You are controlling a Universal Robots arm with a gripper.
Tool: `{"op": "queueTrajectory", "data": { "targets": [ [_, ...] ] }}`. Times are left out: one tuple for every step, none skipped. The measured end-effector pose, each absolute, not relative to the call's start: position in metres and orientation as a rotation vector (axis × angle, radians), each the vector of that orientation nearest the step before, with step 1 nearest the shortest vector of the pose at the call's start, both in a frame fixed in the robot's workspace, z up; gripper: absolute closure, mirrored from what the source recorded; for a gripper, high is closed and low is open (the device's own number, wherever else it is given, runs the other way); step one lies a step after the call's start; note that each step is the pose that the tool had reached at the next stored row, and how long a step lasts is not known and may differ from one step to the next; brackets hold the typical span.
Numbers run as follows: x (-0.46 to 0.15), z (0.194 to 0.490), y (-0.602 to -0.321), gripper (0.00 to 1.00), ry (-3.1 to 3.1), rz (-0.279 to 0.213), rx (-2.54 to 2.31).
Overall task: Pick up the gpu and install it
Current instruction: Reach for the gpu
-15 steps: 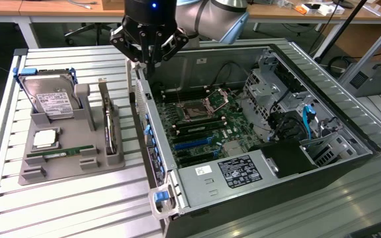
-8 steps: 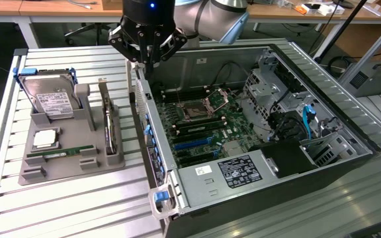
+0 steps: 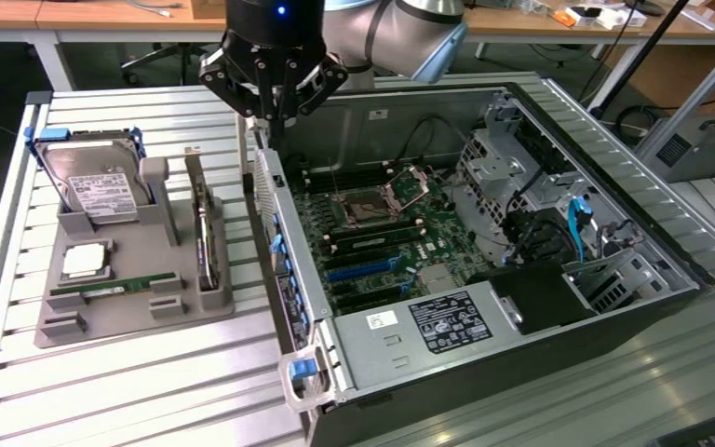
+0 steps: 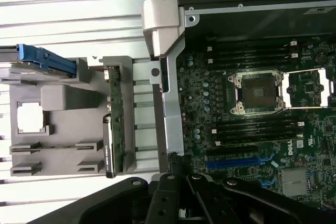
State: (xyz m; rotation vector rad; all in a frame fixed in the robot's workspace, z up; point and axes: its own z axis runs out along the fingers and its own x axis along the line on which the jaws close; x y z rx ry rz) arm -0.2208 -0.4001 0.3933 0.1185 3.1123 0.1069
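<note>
The gpu [image 3: 205,233] stands on its long edge in a slot of the grey holder [image 3: 134,307], at the exterior view's left of the open computer case [image 3: 581,121]. In the wrist view the gpu [image 4: 115,124] shows edge-on, a thin dark card with a green board edge. My gripper [image 3: 271,138] hangs shut above the case's near side wall, between the holder and the motherboard [image 3: 389,233], with nothing between its fingers. It is apart from the gpu, higher and further back. The wrist view has the gripper [image 4: 176,182] over the case wall [image 4: 170,103].
The holder also carries a silver hard drive [image 3: 97,191] with blue rails, a square processor chip [image 3: 87,261] and a green memory stick [image 3: 115,285]. Blue expansion slots [image 3: 360,270] lie on the motherboard. Black cables and drive cages [image 3: 544,214] crowd the case's far side. Everything rests on a ribbed metal table [image 3: 122,391].
</note>
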Motion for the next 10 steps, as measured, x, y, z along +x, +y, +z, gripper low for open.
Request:
{"op": "queueTrajectory", "data": {
  "targets": [
    [-0.2212, 0.3933, -0.4001, 0.89, 3.112, 0.107, 0.119],
    [-0.2217, 0.3933, -0.4001, 0.89, 3.112, 0.107, 0.118],
    [-0.2223, 0.3933, -0.4002, 0.89, 3.112, 0.107, 0.118],
    [-0.2226, 0.3933, -0.4002, 0.89, 3.112, 0.107, 0.119],
    [-0.223, 0.3933, -0.4002, 0.89, 3.112, 0.107, 0.118],
    [-0.2234, 0.3933, -0.4002, 0.89, 3.112, 0.107, 0.119],
    [-0.2238, 0.3934, -0.4003, 0.89, 3.112, 0.107, 0.119],
    [-0.2243, 0.3933, -0.4003, 0.89, 3.112, 0.107, 0.119],
    [-0.2247, 0.3933, -0.4003, 0.89, 3.112, 0.107, 0.119],
    [-0.2254, 0.3933, -0.4003, 0.89, 3.112, 0.107, 0.119]
  ]
}}
